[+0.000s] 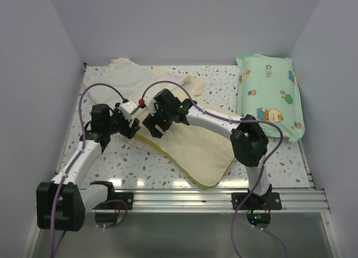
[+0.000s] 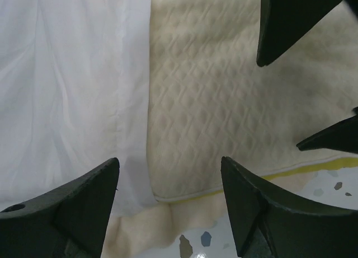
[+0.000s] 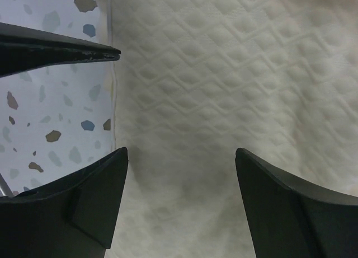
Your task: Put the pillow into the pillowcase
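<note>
Reaching in from their bases at the near edge of the speckled table (image 1: 140,163), both arms meet over the left end of the pillow (image 1: 193,151). The left gripper (image 2: 169,163) has its jaws spread wide and holds nothing; between its fingers (image 2: 84,207) the wrist view shows the pillow's (image 2: 224,101) quilted corner with its yellow edge, and right against it the pale smooth cloth of the pillowcase (image 2: 72,90). Whether that cloth overlaps the pillow cannot be told. The right gripper (image 3: 180,153) is just as wide and also empty, hanging above the pillow's (image 3: 224,73) quilted face near its long edge, with bare table (image 3: 56,101) to one side. From above, the two grippers, left (image 1: 132,123) and right (image 1: 152,126), sit just beside each other. The pillow lies flat and diagonal, outside the case. Farther back on the left, the pillowcase (image 1: 134,79) lies rumpled. At the far right rests a mint-green cartoon-print pillow (image 1: 271,95); its lettering is too small to read.
</note>
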{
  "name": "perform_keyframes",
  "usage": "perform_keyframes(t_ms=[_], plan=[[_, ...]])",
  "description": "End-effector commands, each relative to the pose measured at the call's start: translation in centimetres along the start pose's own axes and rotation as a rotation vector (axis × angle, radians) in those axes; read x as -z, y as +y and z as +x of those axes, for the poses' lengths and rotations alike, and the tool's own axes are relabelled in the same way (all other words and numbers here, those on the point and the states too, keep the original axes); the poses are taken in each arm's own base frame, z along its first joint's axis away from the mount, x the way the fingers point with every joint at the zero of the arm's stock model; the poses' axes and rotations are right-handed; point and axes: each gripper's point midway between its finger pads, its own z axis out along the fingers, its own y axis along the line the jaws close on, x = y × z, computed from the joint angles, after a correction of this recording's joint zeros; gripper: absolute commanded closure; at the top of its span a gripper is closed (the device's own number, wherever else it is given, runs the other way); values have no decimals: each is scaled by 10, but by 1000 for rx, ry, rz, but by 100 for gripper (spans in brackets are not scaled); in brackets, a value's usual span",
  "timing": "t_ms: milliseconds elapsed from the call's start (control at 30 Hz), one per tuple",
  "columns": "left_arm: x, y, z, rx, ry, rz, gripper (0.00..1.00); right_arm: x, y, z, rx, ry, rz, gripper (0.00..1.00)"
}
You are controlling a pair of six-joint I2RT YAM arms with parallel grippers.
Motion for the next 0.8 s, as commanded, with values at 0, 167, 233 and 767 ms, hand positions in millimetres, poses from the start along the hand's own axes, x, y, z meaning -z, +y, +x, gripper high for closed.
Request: perform_keyframes(t_ms=[0,167,233,767], plan=[[-17,30,-26,-206,-70,-165,33,-28,-7,12,-135,3,39,21],[-19,60,-19,-210,-26,-311,48,-44,-17,35,-139,51,85,35],[-21,61,-16,-214,-14,-312,54,-46,-20,33,-147,34,97,46],[-6,-33,-42,-112,-107,161,100,-30,-16,-35,-312,-174,14,100]])
